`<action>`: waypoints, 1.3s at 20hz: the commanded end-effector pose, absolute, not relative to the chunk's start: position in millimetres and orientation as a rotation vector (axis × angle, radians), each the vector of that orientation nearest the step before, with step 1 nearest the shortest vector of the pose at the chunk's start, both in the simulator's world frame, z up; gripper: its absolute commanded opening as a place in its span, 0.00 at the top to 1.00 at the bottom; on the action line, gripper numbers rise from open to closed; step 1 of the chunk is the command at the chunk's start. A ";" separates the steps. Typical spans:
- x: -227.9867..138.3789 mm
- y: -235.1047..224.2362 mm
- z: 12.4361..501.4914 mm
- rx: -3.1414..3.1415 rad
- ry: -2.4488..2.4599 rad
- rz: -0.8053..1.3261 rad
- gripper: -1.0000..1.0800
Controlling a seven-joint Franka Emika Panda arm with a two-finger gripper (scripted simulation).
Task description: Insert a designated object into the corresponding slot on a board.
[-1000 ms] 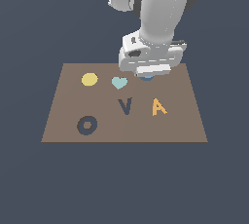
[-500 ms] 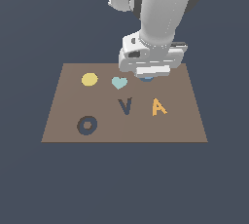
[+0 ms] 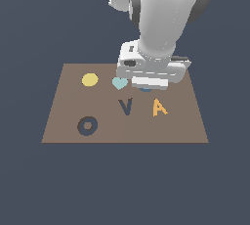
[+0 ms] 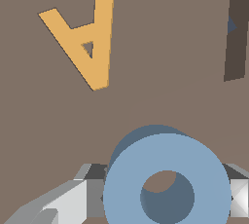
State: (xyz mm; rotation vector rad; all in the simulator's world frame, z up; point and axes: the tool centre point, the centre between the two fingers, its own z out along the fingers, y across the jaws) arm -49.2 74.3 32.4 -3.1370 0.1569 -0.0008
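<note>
The dark navy ring-shaped recess (image 3: 87, 126) lies uncovered near the corner of the flat brown board (image 3: 185, 126) on the exterior view's left, open brown board all round it. Between it and the gripper (image 3: 146, 85) sit only low shapes: a pale teal heart (image 3: 118, 82), a dark navy V-shaped recess (image 3: 126, 106), an orange letter A (image 3: 159, 107) and a yellow disc (image 3: 90, 79).

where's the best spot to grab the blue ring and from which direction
Probably across the outer wall of the blue ring, coming straight down from above. It lies flat on the board with its hole facing up, and its round sides are held between the fingers. The wrist view shows the gripper with a finger on either side; it is closed on the ring.
</note>
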 end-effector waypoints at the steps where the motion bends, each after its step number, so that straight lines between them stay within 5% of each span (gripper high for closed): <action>1: -34.0 69.4 33.3 -3.129 0.273 -0.002 1.00; 14: 58.9 0.7 37.6 -2.939 1.105 -0.002 1.00; 26: 95.6 -79.8 40.2 -2.654 1.678 -0.001 1.00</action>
